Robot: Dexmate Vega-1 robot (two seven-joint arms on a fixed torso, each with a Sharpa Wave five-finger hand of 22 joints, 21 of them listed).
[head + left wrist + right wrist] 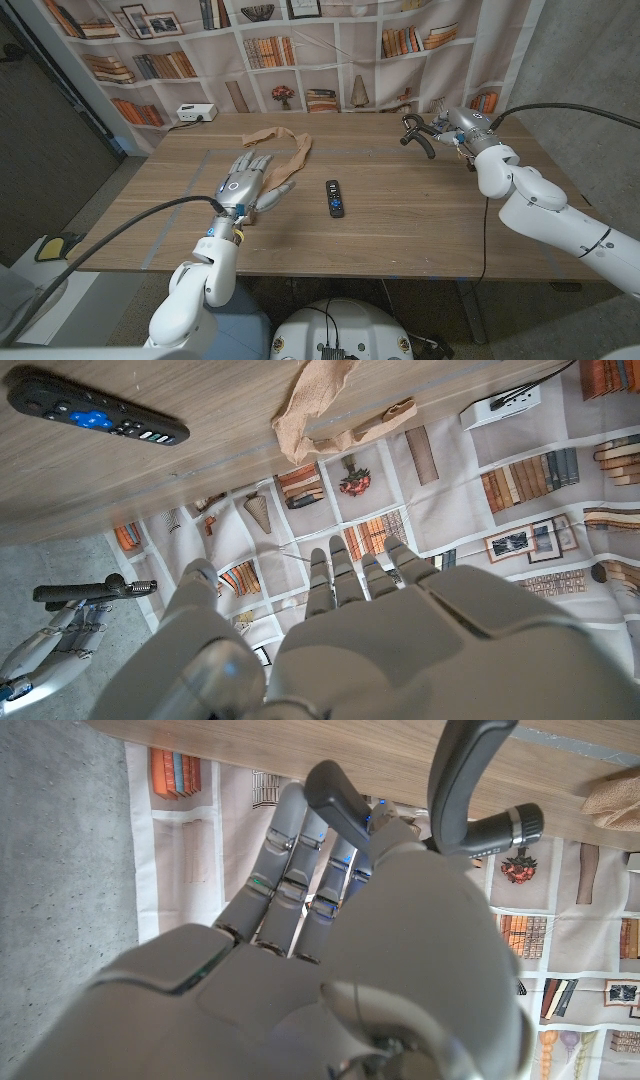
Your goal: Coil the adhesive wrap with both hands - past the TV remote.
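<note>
The wrap [290,152] is seen upper centre on the bench [400,215], above the remote [335,198]. The left hand [245,185] is spread wide, empty; the right hand [440,130] is closed on a black hand grip, upper right.

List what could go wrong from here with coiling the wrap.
1. The right hand is far across the table from the wrap; a long reach may arrive late or misaligned with the left hand.
2. The remote lies on the table near the wrap, beside the left hand; a sweep could knock it.
3. The wrap is limp and crumpled, so fingers may snag only one fold.
</note>
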